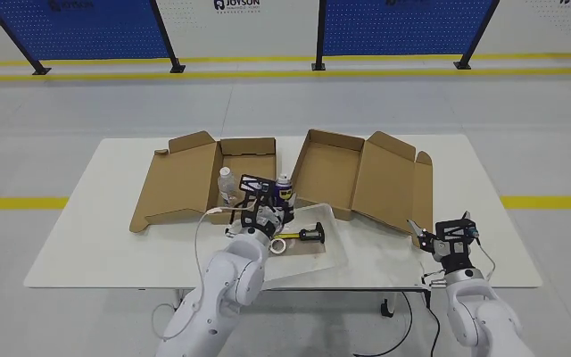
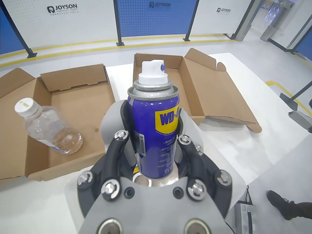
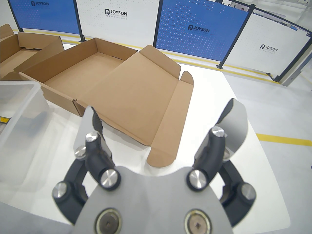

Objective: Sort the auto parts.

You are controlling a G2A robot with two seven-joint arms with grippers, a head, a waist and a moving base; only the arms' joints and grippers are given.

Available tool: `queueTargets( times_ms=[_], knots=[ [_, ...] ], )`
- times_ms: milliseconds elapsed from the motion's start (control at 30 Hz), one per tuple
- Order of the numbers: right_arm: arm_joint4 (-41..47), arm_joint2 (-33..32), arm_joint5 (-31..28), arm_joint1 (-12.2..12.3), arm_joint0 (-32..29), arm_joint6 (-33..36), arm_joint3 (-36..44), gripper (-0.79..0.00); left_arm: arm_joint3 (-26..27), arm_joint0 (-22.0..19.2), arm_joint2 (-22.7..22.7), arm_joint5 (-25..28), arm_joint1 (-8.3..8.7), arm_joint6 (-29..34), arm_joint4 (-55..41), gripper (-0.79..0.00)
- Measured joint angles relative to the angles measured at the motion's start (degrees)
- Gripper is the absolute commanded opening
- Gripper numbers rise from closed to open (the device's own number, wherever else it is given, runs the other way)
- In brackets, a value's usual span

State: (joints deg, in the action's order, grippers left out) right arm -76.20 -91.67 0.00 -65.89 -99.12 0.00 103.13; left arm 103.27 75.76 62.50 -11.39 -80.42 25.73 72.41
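Observation:
A blue and yellow spray can [image 2: 156,127] with a white nozzle stands upright between my left gripper's fingers [image 2: 113,120]; the left gripper [image 2: 153,132] is shut on it. From above, the can [image 1: 284,191] is held over the clear tray's [image 1: 332,254] back edge, between the two open cardboard boxes. A clear water bottle [image 2: 48,130] with a white cap stands in the left box [image 2: 73,96]. The right box [image 3: 126,91] holds nothing. My right gripper [image 3: 162,118] hangs open by the table's front right edge, nothing between its fingers.
In the clear tray lie a roll of tape [image 1: 278,244] and a black and yellow tool [image 1: 312,235]. The white table [image 1: 98,241] has bare room at its left side and front right corner. A person's shoe [image 2: 277,202] shows on the floor.

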Motion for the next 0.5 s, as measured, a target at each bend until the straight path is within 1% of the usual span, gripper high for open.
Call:
queueTargets(
  times_ms=[133,267,367,500],
  knots=[
    [0.0,0.0,0.0,0.0,0.0,0.0,0.0,0.0,-4.4,-2.9,-1.1,-1.7,-0.54,-3.4,1.5,-0.785],
    [0.0,0.0,0.0,0.0,0.0,0.0,0.0,0.0,-11.2,-7.2,-1.7,-5.6,-1.46,-6.3,1.0,-0.785],
    [0.0,0.0,0.0,0.0,0.0,0.0,0.0,0.0,-17.2,-10.6,-2.4,-7.9,-2.17,-6.0,0.4,-0.785],
    [0.0,0.0,0.0,0.0,0.0,0.0,0.0,0.0,-24.3,-14.5,-4.1,-10.0,-3.1,-3.6,0.6,-0.785]
  ],
)
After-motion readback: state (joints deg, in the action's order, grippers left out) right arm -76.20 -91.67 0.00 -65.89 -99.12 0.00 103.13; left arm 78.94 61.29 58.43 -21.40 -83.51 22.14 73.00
